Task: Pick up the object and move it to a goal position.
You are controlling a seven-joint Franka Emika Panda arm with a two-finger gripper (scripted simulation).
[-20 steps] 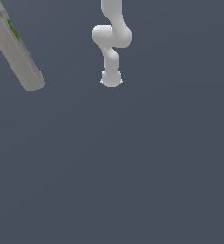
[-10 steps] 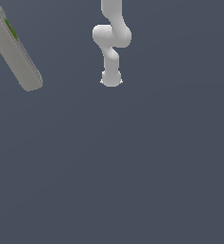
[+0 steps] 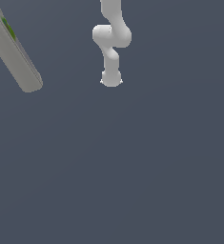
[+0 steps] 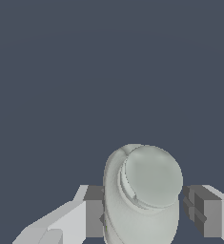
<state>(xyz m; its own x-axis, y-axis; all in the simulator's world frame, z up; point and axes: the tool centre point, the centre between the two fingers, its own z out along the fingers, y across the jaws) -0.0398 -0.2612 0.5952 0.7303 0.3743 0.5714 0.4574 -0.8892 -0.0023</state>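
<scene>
While the bottle stands between the gripper fingers in the wrist view, its smooth domed cap and narrower neck face the camera. One dark finger pad touches the bottle's pale grey-beige side; the other sits just beside it, so the jaws are spread. In the exterior view, the bottle appears as a matte slanted bar with a green label, well apart from the white robot arm.
</scene>
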